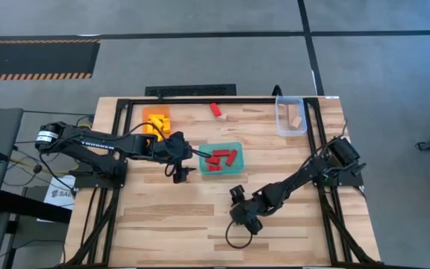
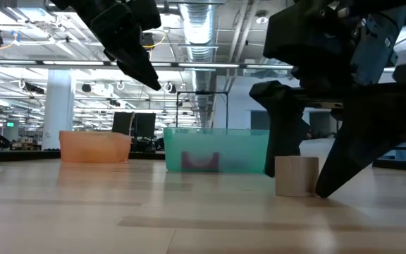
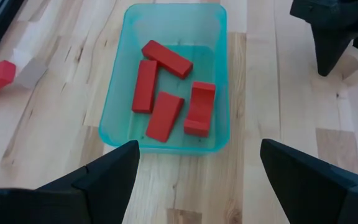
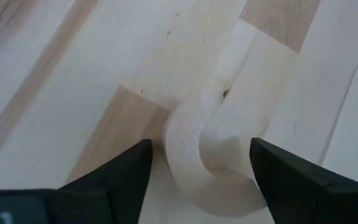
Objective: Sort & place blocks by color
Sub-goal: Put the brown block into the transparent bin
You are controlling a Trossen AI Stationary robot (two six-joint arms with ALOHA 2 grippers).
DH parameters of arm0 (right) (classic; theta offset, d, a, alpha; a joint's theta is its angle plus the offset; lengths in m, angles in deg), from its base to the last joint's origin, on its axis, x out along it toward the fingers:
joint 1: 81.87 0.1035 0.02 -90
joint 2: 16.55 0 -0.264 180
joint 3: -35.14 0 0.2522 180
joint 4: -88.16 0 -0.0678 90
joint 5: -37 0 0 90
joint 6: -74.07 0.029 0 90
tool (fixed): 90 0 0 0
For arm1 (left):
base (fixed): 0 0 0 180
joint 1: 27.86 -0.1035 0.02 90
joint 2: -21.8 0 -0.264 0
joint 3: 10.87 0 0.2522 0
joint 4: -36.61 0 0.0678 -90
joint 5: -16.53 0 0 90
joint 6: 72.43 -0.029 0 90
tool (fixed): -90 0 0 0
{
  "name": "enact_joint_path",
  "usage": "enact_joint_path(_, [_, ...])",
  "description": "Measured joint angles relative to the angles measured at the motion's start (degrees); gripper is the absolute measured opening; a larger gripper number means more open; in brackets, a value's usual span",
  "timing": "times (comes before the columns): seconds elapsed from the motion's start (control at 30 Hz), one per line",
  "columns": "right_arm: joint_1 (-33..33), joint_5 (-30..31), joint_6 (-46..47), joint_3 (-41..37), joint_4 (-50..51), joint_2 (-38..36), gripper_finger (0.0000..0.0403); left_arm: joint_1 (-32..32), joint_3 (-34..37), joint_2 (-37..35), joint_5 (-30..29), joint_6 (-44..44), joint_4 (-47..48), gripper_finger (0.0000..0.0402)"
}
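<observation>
Right gripper [image 4: 197,163] is down on the table's near-middle with open boards all round it, jaws spread and straddling a pale wooden curved block [image 4: 213,165] that stands on the tabletop [image 1: 163,217], not clamped. Left gripper [image 3: 197,171] hovers released just beside the teal tray [image 3: 114,109], four red blocks [image 3: 166,93] lying inside. Back near the far edge, the orange tray [image 1: 156,118] holds yellow blocks, the clear tray [image 1: 281,119] a pale one, and one red block [image 1: 216,109] lies loose between them
</observation>
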Motion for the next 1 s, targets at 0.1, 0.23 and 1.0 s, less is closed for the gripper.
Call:
enact_joint_path(0.1, [-0.2, 0.0, -0.4, 0.0, 0.4, -0.1, 0.0254, 0.0, 0.0, 0.0, -0.2, 0.1, 0.0, 0.0322])
enact_joint_path(0.23, [-0.5, -0.2, -0.2, 0.0, 1.0, -0.1, 0.0182, 0.0, 0.0, 0.0, -0.3, 0.2, 0.0, 0.0322])
enact_joint_path(1.0, [-10.4, 10.4, 24.3, -6.1, 35.9, -37.9, 0.0087, -0.1, 0.0, 0.0, -1.7, 4.3, -1.1, 0.0322])
